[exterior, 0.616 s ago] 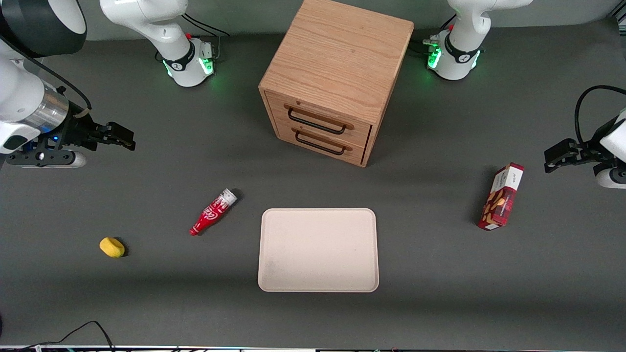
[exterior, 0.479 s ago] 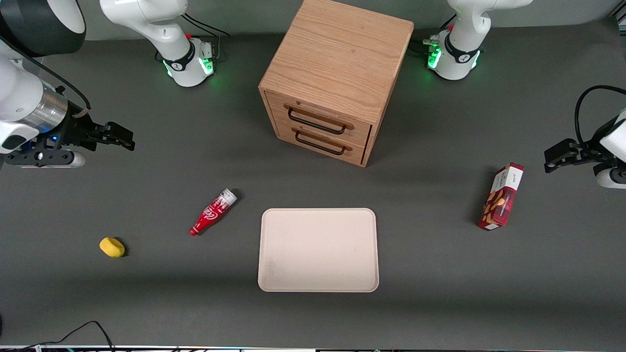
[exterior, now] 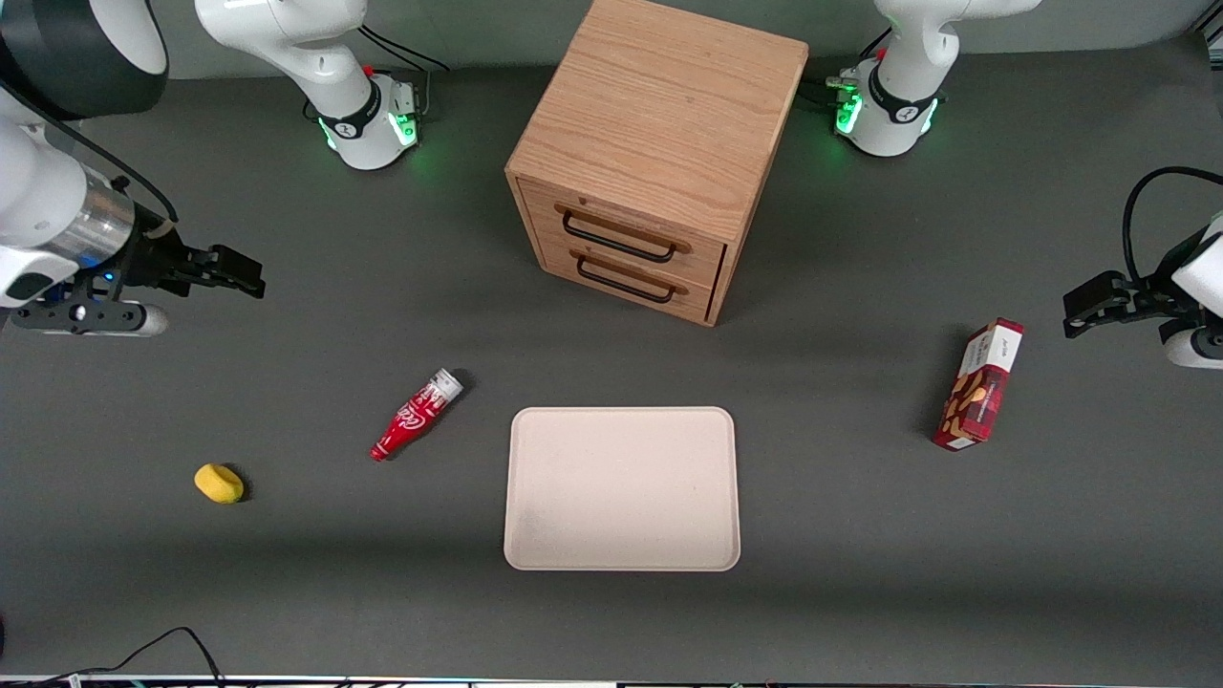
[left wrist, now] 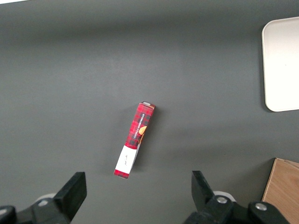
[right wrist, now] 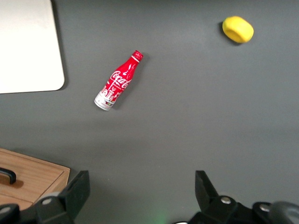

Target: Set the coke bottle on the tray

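Note:
The coke bottle (exterior: 417, 415) (right wrist: 117, 82) is small, red, with white script and a silvery base. It lies on its side on the dark table, beside the cream tray (exterior: 621, 488) (right wrist: 28, 46) toward the working arm's end. My gripper (exterior: 239, 270) (right wrist: 141, 186) hangs high above the table at the working arm's end, farther from the front camera than the bottle and well apart from it. Its fingers stand wide open with only bare table between them.
A wooden two-drawer cabinet (exterior: 657, 153) stands farther from the front camera than the tray. A yellow lump (exterior: 219, 483) (right wrist: 238, 29) lies near the bottle toward the working arm's end. A red snack box (exterior: 978, 384) (left wrist: 135, 140) lies toward the parked arm's end.
My gripper has stayed in place. The bottle, tray and other things have not moved.

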### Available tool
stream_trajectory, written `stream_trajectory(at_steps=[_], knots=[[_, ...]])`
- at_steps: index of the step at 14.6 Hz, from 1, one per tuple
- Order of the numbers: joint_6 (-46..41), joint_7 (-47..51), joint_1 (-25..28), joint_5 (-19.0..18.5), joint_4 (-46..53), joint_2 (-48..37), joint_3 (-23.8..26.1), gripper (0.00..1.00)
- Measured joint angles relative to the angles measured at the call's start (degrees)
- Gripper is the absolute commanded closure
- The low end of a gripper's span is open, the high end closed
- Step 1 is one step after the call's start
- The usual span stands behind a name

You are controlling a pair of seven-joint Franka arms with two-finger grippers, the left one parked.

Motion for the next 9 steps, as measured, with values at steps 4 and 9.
stream_trajectory(at_steps=[4,9], knots=[[0.1,6.9,0.5,0.1,3.5,5.7,0.5,0.0],[1.6,18.5,2.8,0.1,9.3,14.7,1.0,0.0]])
